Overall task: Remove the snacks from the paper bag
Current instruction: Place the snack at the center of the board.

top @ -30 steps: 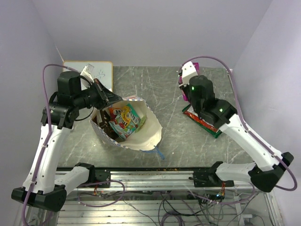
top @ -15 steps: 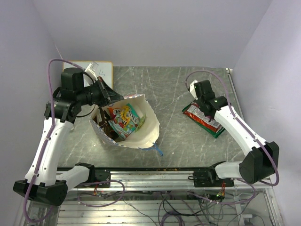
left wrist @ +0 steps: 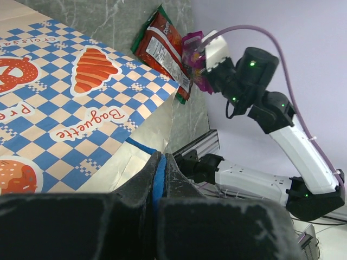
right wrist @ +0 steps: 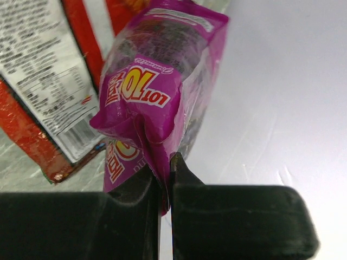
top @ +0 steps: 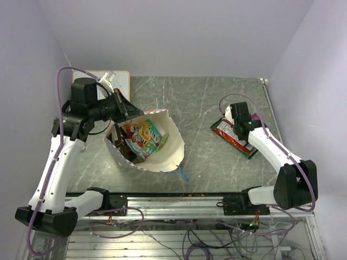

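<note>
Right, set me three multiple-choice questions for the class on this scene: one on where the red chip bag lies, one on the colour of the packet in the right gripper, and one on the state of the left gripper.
1. Where does the red chip bag lie?
A. inside the paper bag
B. on the table beside the right arm
C. on the whiteboard

2. What colour is the packet in the right gripper?
A. purple
B. yellow
C. blue

3. How is the left gripper?
A. wide open above the table
B. shut on the paper bag's handle
C. shut on a snack

Answers:
1 B, the top view shows it flat on the table.
2 A, the right wrist view shows a purple packet pinched.
3 B, the left wrist view shows the fingers closed on the bag's blue handle.
</note>
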Available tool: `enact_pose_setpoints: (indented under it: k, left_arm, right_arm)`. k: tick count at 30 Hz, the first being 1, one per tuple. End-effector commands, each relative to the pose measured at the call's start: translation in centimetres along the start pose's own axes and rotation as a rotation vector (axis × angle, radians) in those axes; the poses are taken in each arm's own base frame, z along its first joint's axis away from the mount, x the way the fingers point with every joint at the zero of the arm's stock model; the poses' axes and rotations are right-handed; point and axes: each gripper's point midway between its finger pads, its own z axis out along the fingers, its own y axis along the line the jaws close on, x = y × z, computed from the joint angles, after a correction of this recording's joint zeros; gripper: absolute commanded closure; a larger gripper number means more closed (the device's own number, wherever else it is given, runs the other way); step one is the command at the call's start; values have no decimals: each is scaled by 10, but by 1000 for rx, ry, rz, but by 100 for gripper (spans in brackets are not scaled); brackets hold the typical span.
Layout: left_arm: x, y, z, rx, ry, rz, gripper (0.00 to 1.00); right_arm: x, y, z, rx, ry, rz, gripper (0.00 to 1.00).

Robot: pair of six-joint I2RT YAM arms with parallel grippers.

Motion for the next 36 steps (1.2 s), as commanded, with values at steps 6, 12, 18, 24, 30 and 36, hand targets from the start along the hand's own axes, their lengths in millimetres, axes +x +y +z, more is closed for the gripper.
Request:
enact_pose_setpoints:
  k: [6, 12, 18, 24, 30, 36]
  left_arm:
    - [5, -11, -3, 57, 13, 34, 93]
    - [3, -12, -5, 43, 8, 42, 93]
    - [4, -14, -10, 40, -5, 32, 93]
    - [10, -16, -14, 54, -3, 4, 93]
    - [23, -26, -15, 153, 35, -37, 93]
    - [46, -27, -14, 249, 97, -101, 93]
  right_arm:
    - [19, 44, 11, -73, -50, -79, 100]
    - [23, 82, 13, -150, -140, -112, 90]
    - [9, 101, 5, -215, -237, -79, 56]
    - [-16, 77, -30, -273, -306, 105, 30]
    - [-46, 63, -79, -409, -440, 258, 20]
    - [-124, 58, -184, -742, -826, 486, 20]
